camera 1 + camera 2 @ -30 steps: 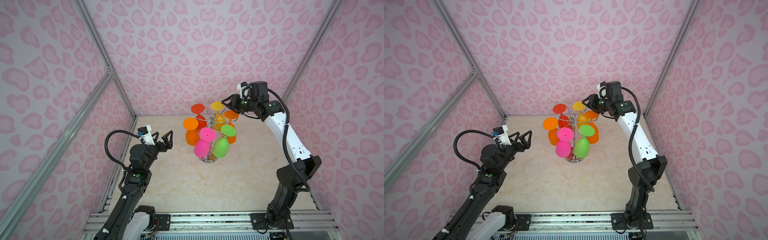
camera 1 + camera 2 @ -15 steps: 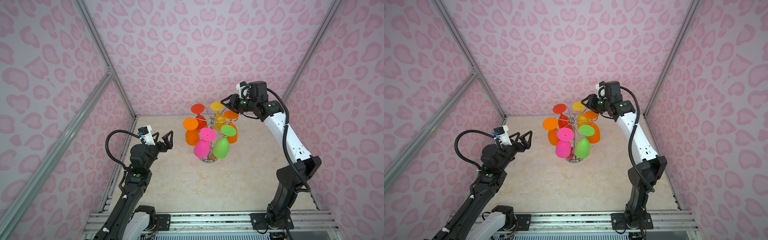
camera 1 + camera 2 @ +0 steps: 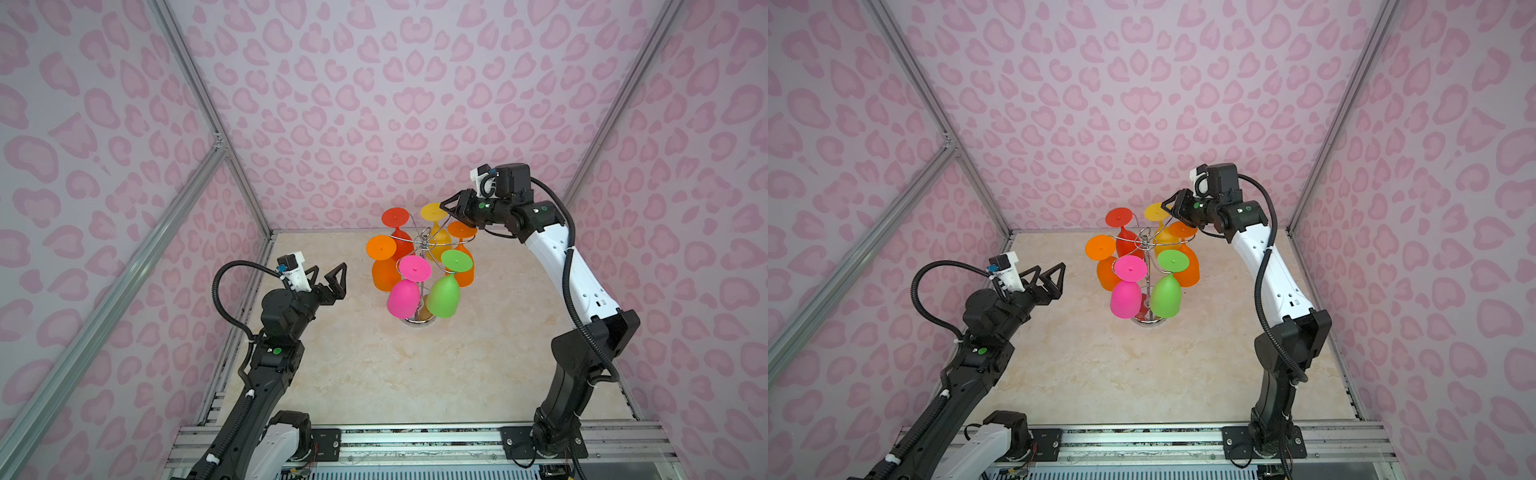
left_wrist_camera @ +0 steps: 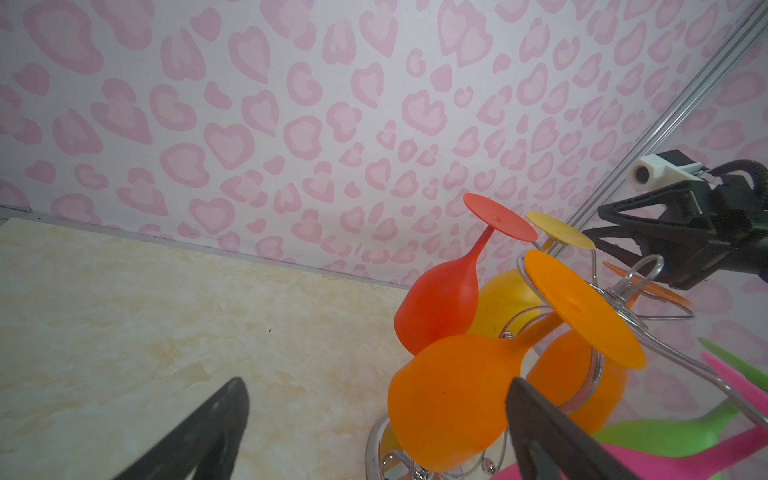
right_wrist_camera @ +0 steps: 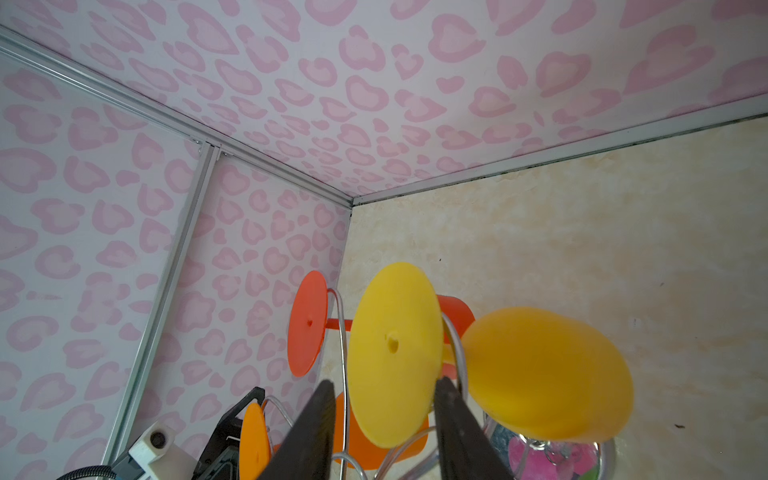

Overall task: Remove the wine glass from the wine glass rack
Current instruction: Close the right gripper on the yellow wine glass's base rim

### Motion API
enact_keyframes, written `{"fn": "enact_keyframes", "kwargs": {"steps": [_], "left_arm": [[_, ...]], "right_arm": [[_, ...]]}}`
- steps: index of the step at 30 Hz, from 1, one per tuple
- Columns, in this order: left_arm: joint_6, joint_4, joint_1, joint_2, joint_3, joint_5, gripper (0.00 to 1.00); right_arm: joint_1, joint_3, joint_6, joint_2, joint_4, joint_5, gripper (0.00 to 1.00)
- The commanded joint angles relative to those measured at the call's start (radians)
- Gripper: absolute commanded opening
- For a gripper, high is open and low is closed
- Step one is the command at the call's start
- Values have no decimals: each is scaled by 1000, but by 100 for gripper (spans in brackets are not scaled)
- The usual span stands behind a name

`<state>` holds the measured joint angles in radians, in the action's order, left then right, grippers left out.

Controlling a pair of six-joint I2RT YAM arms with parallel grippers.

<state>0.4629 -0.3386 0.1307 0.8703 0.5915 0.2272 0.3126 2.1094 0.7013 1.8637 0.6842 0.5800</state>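
The chrome wine glass rack (image 3: 424, 241) (image 3: 1144, 240) stands at the back middle of the floor. Several coloured glasses hang on it bowl down. My right gripper (image 3: 451, 210) (image 3: 1169, 206) is at the rack's top, far right side, by the yellow wine glass (image 3: 433, 212) (image 3: 1156, 212). In the right wrist view that gripper (image 5: 386, 386) is open, and its fingers straddle the round yellow foot (image 5: 395, 353), with a gap on one side. My left gripper (image 3: 330, 270) (image 3: 1050, 268) (image 4: 376, 384) is wide open and empty, left of the rack and level with the orange glass (image 4: 449, 399).
Red (image 3: 395, 217), orange (image 3: 381, 247), pink (image 3: 414, 268), green (image 3: 456, 259) and a second orange glass (image 3: 461, 230) fill the other hooks. Pink patterned walls with metal posts (image 3: 245, 183) close in the cell. A metal rail (image 3: 415, 440) runs along the front.
The right gripper has edged slightly further onto the yellow foot and its jaws have narrowed a little. The left arm has barely moved.
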Motion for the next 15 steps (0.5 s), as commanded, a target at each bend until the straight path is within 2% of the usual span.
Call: {"fn": "enact_keyframes", "kwargs": {"steps": [1, 15], "left_arm": [[0, -33, -1, -3, -5, -9, 98], [3, -34, 0, -9, -14, -9, 98]], "right_arm": [[9, 9, 7, 18, 21, 14, 40], [23, 8, 41, 28, 41, -23, 33]]}}
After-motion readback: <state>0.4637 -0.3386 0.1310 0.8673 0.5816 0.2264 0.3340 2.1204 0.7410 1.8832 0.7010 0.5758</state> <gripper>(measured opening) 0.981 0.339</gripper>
